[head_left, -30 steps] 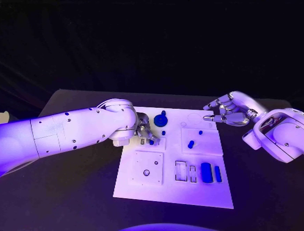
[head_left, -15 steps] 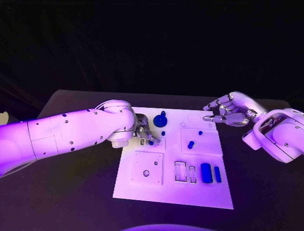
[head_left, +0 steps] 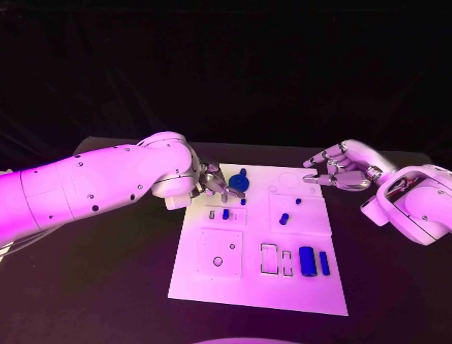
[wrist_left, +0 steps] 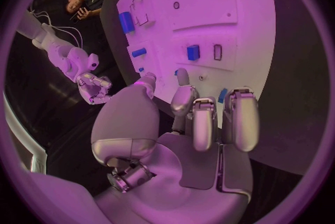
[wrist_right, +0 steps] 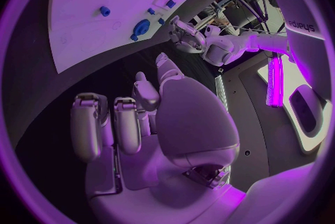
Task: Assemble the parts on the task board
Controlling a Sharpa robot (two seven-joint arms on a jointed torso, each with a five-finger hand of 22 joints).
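White, flat and rigid, the task board (head_left: pixel 262 254) lies in the middle of the black worktop (head_left: pixel 112 287), carrying small blue parts. A round blue part (head_left: pixel 238 182) sits near the board's far edge, just beside the left robot hand (head_left: pixel 213 180). A small blue peg (head_left: pixel 284 218) lies on a raised square plate; a small blue block (head_left: pixel 225 213) stands beside an open slot. A long blue bar (head_left: pixel 306 259) and a thinner blue strip (head_left: pixel 324 262) lie near the two rectangular slots (head_left: pixel 276 259), which appear unfilled. The square plate with round holes (head_left: pixel 218 252) also looks unoccupied.

Handling, by judgement: the parts appear hard, light and smooth, probably plastic, so they may slip or skid; a pinch across the narrow sides of each piece seems best. They look sturdy, not fragile.

Left robot hand: fingers curled downward over the board's far-left edge; whether they pinch a part cannot be told, though a blue sliver shows between the fingers (wrist_left: pixel 240 118) in the left wrist view. Right robot hand (head_left: pixel 339 169): hovering just beyond the board's far-right corner, fingers loosely bent and apart, holding nothing.
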